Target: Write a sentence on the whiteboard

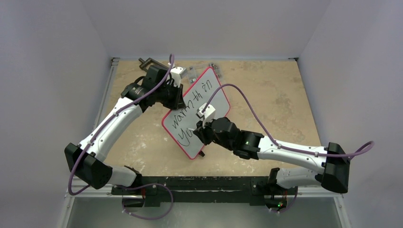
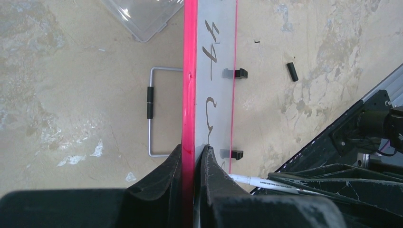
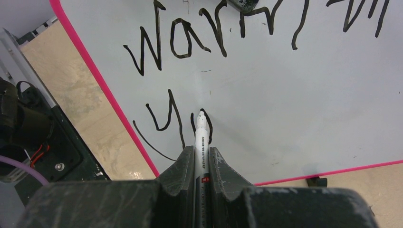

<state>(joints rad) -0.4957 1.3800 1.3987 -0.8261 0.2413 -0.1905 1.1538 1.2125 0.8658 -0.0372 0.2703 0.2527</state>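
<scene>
At the far edge of the table (image 1: 275,95), just beyond the far corner of the whiteboard (image 1: 213,92), lies a clear plastic box (image 2: 142,19); what it holds is too small and blurred to make out. The whiteboard sits mid-table with its long axis running diagonally, from near-left to far-right, and its writing face looks tilted toward the right arm. The left gripper (image 2: 194,149) is clamped on the red rim of the board's left long edge, a finger on each side. The sentence (image 3: 190,42) runs along that long axis — "warmth in" on the first line, then a "y" and a partly drawn letter below it. The right gripper (image 3: 196,152) is closed around a white marker (image 3: 200,142), which points straight out from the fingers with its tip touching the board at that unfinished letter. A small black cylinder (image 2: 292,71) lies on the table beside the board's feet.
</scene>
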